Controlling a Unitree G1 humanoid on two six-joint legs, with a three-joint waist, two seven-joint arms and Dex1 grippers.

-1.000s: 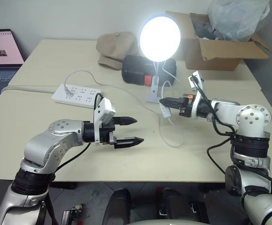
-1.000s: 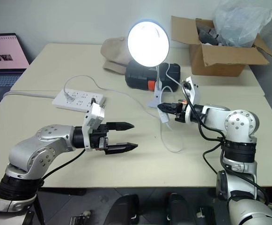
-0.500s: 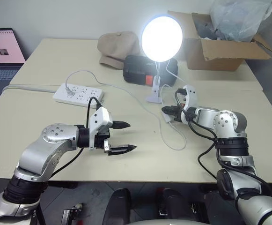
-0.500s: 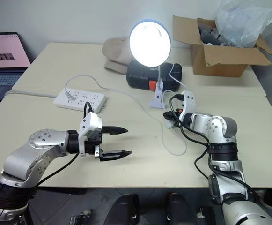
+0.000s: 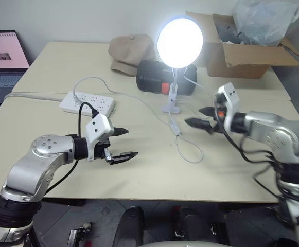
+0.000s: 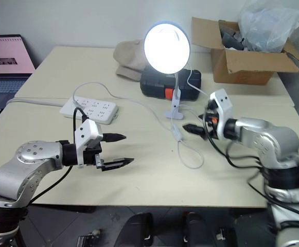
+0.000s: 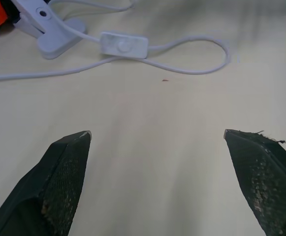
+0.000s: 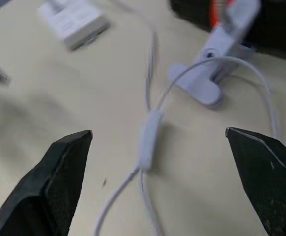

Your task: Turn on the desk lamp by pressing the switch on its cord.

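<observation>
The desk lamp [image 5: 180, 42] is lit, its round shade glowing above the white clip base [image 5: 171, 105] at the table's middle back. Its thin white cord [image 5: 190, 154] loops forward over the table. The switch [image 5: 176, 127] lies free on the cord, just in front of the base. My right gripper [image 5: 193, 116] hovers open a little to the right of the switch, touching nothing. In the right wrist view the switch [image 8: 146, 142] lies between the spread fingers. My left gripper [image 5: 126, 143] is open and empty, well to the left of the switch [image 7: 124, 45].
A white power strip [image 5: 86, 103] lies at the left. A black case [image 5: 157, 77] and a beige cap [image 5: 131, 51] sit behind the lamp. A cardboard box [image 5: 242, 46] stands at the back right, and a laptop [image 5: 2, 56] at the far left.
My right gripper was shut at the switch. It has opened and drawn back to the right, off the switch. My left gripper has drifted left. The lamp glows throughout.
</observation>
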